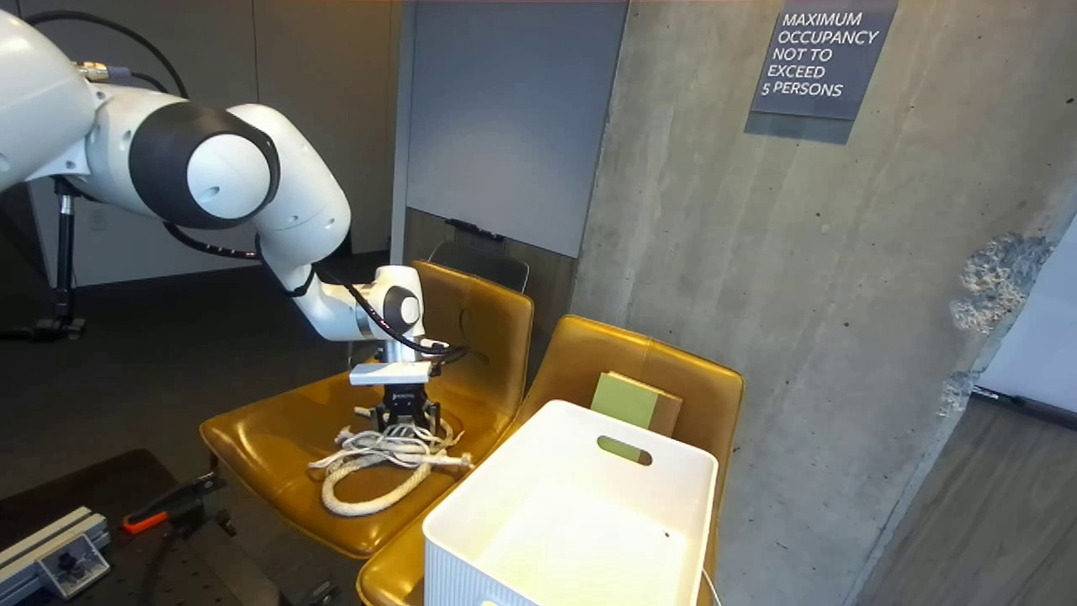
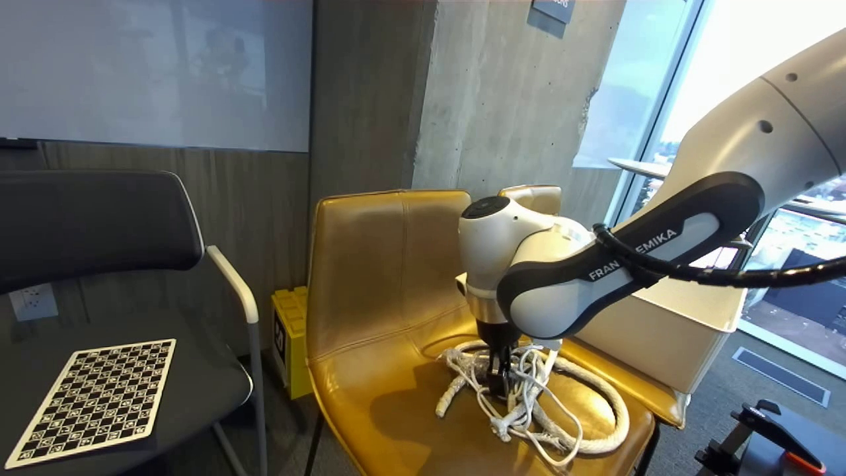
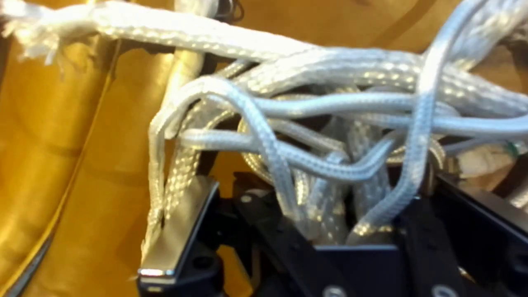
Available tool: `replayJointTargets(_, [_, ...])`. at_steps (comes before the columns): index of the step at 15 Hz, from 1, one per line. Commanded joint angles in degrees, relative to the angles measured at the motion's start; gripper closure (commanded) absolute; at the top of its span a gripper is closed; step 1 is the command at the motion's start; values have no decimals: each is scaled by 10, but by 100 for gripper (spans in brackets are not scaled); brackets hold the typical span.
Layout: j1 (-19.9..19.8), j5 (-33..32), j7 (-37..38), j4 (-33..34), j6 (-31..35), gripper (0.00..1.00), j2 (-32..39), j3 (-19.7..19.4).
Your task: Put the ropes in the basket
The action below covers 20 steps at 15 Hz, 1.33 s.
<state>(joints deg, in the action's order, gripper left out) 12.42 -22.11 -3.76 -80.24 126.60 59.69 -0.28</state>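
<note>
A tangle of white ropes (image 1: 395, 446) lies on the seat of a tan chair (image 1: 269, 446). It has thin cords and a thicker rope that curves out in a loop; the ropes also show in an exterior view (image 2: 605, 436). My gripper (image 1: 406, 423) points down into the tangle, low over the seat. In the wrist view the gripper (image 3: 326, 189) has its fingers nearly closed, with cords and thick rope (image 3: 359, 70) between them. The fingertips are partly hidden by rope. The white basket (image 1: 505, 459) stands on the neighbouring chair, with no rope in it; it also shows in an exterior view (image 2: 661, 337).
A green and brown book-like object (image 1: 627, 400) leans on the chair back behind the basket. A concrete wall (image 1: 757, 295) rises behind the chairs. A clamp (image 1: 172, 509) sits near the front left. A black chair bears a checkerboard (image 2: 99, 396); a yellow box (image 2: 291, 344) stands beside it.
</note>
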Motion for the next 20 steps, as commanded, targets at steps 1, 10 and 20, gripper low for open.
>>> replayJointTargets(1, [-33, 29, -40, -82, -38, 100, -99, 11])
replayJointTargets(10, [-114, 113, -149, -129, -137, 100, -308, 35])
replayJointTargets(20, [-235, 226, -216, 39, -242, 100, -395, -16])
